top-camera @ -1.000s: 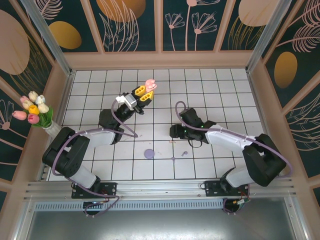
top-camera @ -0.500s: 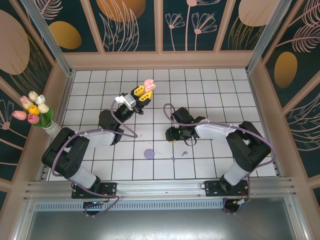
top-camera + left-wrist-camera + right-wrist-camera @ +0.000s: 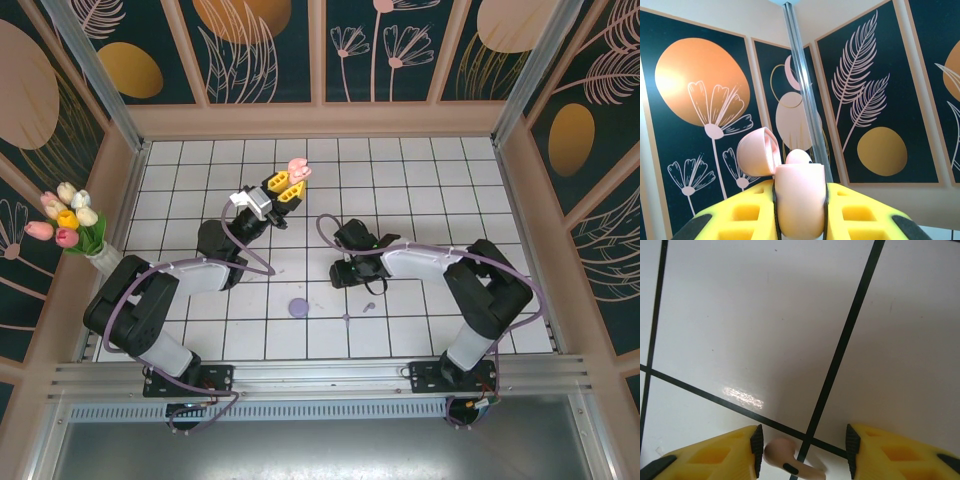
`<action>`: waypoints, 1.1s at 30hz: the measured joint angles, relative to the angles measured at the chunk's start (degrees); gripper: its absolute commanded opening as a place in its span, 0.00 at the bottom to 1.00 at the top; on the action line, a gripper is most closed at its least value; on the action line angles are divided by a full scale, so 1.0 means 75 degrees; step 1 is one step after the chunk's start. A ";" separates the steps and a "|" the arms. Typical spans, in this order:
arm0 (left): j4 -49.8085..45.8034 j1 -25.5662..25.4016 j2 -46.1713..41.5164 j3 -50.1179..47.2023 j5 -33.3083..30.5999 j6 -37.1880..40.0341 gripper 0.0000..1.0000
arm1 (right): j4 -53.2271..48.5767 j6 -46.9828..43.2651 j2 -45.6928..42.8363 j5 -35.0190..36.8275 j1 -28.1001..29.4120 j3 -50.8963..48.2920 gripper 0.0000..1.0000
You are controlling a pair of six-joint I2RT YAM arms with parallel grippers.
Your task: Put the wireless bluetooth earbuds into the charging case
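Tiled white table (image 3: pixel 420 180) with black grid lines sits inside walls of dark floral panels. Tulips (image 3: pixel 66 218) stand at its left edge. The left gripper (image 3: pixel 288 186) is raised and pinches the pink charging case (image 3: pixel 800 200) between its yellow fingers, lid tipped open. The right gripper (image 3: pixel 802 450) is down at the tabletop with its jaws spread. A pale pink earbud (image 3: pixel 785 460) lies between them, just beside the finger on the left of the wrist view, and the frame's bottom edge cuts it off. From above, the right arm hides that earbud. A purple disc (image 3: pixel 298 308) lies nearer the bases. Close by it, two purple earbuds (image 3: pixel 346 319) are mere specks.
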 measured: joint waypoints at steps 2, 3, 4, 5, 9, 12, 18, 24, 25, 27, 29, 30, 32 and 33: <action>-0.0003 0.0000 -0.0003 -0.0012 -0.0003 0.0003 0.00 | -0.0096 0.0000 0.0055 0.0122 0.0061 0.0085 0.48; -0.0003 0.0000 -0.0006 -0.0017 -0.0009 0.0003 0.00 | -0.0152 0.0000 0.0090 0.0204 0.0108 0.0131 0.48; -0.0003 0.0000 -0.0017 -0.0020 -0.0020 0.0003 0.00 | -0.0204 0.0000 0.0117 0.0271 0.0149 0.0169 0.48; -0.0003 0.0000 -0.0023 -0.0023 -0.0026 0.0000 0.00 | -0.0259 0.0003 0.0146 0.0364 0.0195 0.0216 0.48; -0.0003 0.0000 -0.0055 -0.0029 -0.0079 0.0000 0.00 | -0.0399 0.0003 0.0227 0.0647 0.0391 0.0329 0.48; -0.0003 0.0000 -0.0067 -0.0029 -0.0087 0.0000 0.00 | -0.0405 0.0003 0.0242 0.0729 0.0527 0.0344 0.48; -0.0003 0.0000 -0.0067 -0.0029 -0.0087 0.0000 0.00 | -0.0455 0.0006 0.0242 0.0839 0.0676 0.0344 0.48; -0.0003 0.0000 -0.0067 -0.0029 -0.0114 -0.0052 0.00 | -0.0519 0.0032 0.0242 0.1011 0.0749 0.0344 0.41; -0.0003 0.0000 -0.0067 -0.0029 -0.0119 -0.0055 0.00 | -0.0527 0.0032 0.0242 0.1043 0.0764 0.0344 0.39; -0.0003 0.0000 -0.0067 -0.0029 -0.0134 -0.0061 0.00 | -0.0577 0.0055 0.0242 0.1084 0.0781 0.0344 0.35; -0.0003 0.0000 -0.0067 -0.0029 -0.0137 -0.0076 0.00 | -0.0603 0.0102 0.0242 0.1134 0.0784 0.0344 0.31; -0.0003 0.0000 -0.0067 -0.0029 -0.0137 -0.0079 0.00 | -0.0621 0.0140 0.0242 0.1166 0.0784 0.0344 0.28; -0.0003 0.0000 -0.0067 -0.0029 -0.0137 -0.0082 0.00 | -0.0662 0.0219 0.0242 0.1227 0.0790 0.0344 0.25; -0.0003 0.0000 -0.0067 -0.0029 -0.0137 -0.0082 0.00 | -0.0664 0.0262 0.0242 0.1250 0.0790 0.0344 0.24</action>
